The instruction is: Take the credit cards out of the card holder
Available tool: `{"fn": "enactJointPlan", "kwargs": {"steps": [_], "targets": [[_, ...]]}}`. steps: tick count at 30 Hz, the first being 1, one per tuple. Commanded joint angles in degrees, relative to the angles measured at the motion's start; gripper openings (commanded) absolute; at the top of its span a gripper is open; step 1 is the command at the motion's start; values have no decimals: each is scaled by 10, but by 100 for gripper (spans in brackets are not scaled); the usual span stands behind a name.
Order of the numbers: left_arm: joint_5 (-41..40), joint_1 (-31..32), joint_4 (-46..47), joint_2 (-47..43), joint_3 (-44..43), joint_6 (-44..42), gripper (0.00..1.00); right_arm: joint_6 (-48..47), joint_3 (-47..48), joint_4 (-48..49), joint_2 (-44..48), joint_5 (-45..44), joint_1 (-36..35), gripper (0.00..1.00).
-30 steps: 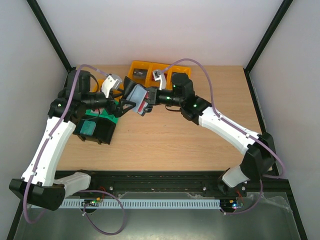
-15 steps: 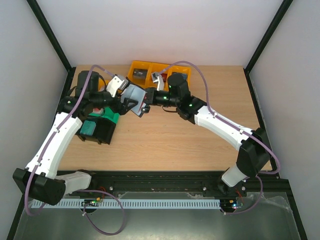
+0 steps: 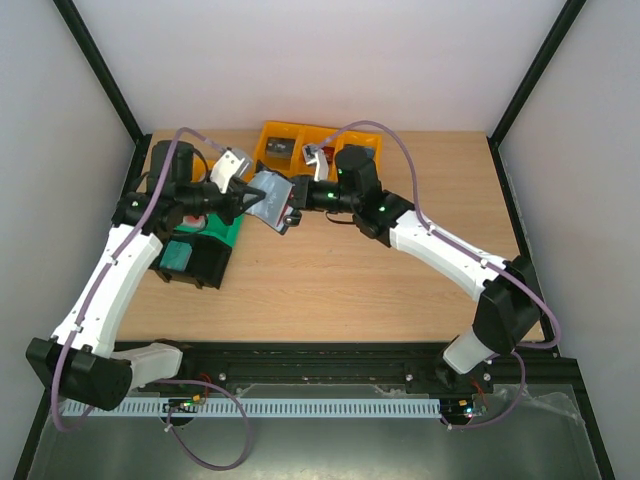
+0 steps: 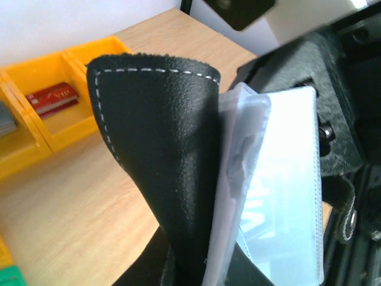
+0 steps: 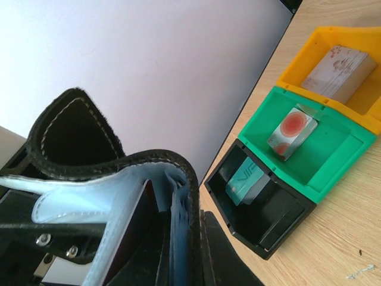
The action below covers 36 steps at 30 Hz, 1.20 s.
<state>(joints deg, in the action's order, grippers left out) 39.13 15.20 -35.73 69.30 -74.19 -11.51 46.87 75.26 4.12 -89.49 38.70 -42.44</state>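
Observation:
The card holder [image 3: 268, 195], black leather with grey-blue clear pockets, hangs above the table between both arms. My left gripper [image 3: 243, 199] is shut on its left side; in the left wrist view the black flap [image 4: 161, 143] and clear pockets [image 4: 274, 179] run down between the jaws of the left gripper [image 4: 202, 265]. My right gripper [image 3: 296, 196] is shut on the holder's other side [image 5: 178, 196]. A dark flat piece [image 5: 128, 229] sits inside the pockets. Loose credit cards lie in bins: teal [image 5: 245, 182], red-dotted [image 5: 292, 132], pale [image 5: 336, 71], red [image 4: 52, 98].
A black bin [image 3: 200, 268] and a green bin [image 3: 228, 236] stand under my left arm at the table's left. Yellow bins [image 3: 268, 133] line the back edge. Black frame posts rise at the back corners.
My left gripper has come in from the left and shut on the card holder. The right gripper, still shut on the holder, has lowered it a little.

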Motion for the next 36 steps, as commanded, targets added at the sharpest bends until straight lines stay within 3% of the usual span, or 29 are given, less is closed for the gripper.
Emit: {"fn": "enactJointPlan", "kwargs": {"steps": [1, 4, 11, 18, 21, 25, 31, 36], "targets": [[47, -16, -7, -9, -3, 5, 2, -37, 34, 5, 13, 39, -6, 2], [85, -27, -10, -10, -1, 13, 2, -60, 35, 3, 16, 65, -3, 4], [215, -102, 18, -18, -1, 83, 2, -132, 1, -1, 57, 101, 24, 34], [288, -133, 72, -22, 1, 172, 2, -135, -64, 129, 111, 193, 32, 59], [292, -140, 85, -24, 1, 196, 2, -113, -102, 204, 131, 190, 31, 68], [295, -141, 89, -24, -1, 204, 2, -82, -109, 232, 123, 157, 31, 64], [306, -141, 84, -25, -8, 200, 2, -86, -122, 241, 124, 121, 30, 35], [306, -141, 79, -26, -6, 192, 2, -101, -121, 222, 129, 91, 31, 19]]}}
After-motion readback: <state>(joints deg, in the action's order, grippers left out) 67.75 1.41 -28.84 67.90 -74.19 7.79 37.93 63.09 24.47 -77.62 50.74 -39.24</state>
